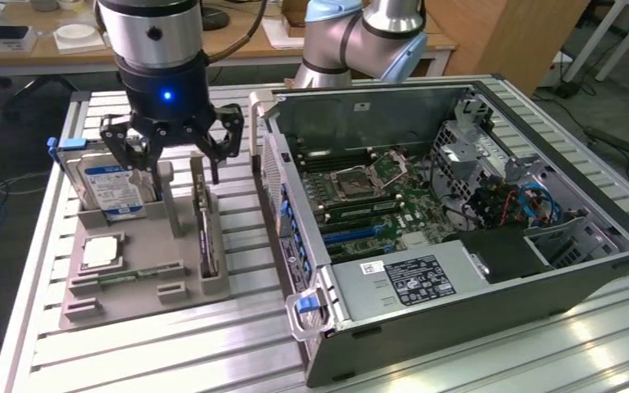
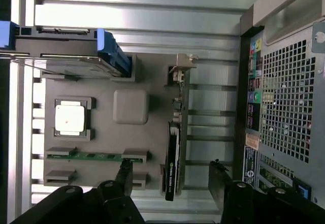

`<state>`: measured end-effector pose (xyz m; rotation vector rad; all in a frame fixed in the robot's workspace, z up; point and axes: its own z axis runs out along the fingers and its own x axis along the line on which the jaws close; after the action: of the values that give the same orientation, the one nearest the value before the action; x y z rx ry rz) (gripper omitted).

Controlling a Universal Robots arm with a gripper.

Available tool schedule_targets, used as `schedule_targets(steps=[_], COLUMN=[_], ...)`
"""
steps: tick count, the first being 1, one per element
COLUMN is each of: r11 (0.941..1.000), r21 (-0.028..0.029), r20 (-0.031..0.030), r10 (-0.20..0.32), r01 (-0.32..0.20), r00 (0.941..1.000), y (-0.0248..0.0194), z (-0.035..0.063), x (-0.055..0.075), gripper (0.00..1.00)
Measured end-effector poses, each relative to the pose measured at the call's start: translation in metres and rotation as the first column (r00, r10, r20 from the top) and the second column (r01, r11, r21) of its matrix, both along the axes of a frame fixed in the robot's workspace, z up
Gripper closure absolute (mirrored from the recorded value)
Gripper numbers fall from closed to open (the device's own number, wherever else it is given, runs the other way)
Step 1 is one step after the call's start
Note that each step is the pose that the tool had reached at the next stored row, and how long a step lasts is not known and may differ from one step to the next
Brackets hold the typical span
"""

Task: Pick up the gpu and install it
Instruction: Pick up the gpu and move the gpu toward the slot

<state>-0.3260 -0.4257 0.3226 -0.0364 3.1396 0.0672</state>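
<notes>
Gripper (image 1: 181,164) hangs in the upper left of the exterior frame, jaws spread wide and holding nothing; in my wrist view one dark finger (image 2: 124,176) sits to each side of the gpu (image 2: 172,158), clear of it, which I read as lining up for a pinch across the card. The gpu stands on edge in a slot of the grey holder tray (image 1: 128,307), left of centre, just beside the open computer case (image 1: 457,319), upright so its top edge can be gripped. Hard drive (image 1: 112,188) stands in the neighbouring slot, gpu not yet installed
</notes>
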Motion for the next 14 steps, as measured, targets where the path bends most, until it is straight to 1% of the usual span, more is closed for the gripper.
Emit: schedule_targets(steps=[12, 14], r11=[1.0000, 1.0000], r21=[0.0001, -0.0013], r20=[0.0000, 0.0001], r10=[0.000, 0.000], r01=[0.000, 0.000], r00=[1.0000, 1.0000], y=[0.0000, 0.0000], z=[-0.0226, -0.0262], x=[0.002, 0.003], gripper=[0.29, 0.29])
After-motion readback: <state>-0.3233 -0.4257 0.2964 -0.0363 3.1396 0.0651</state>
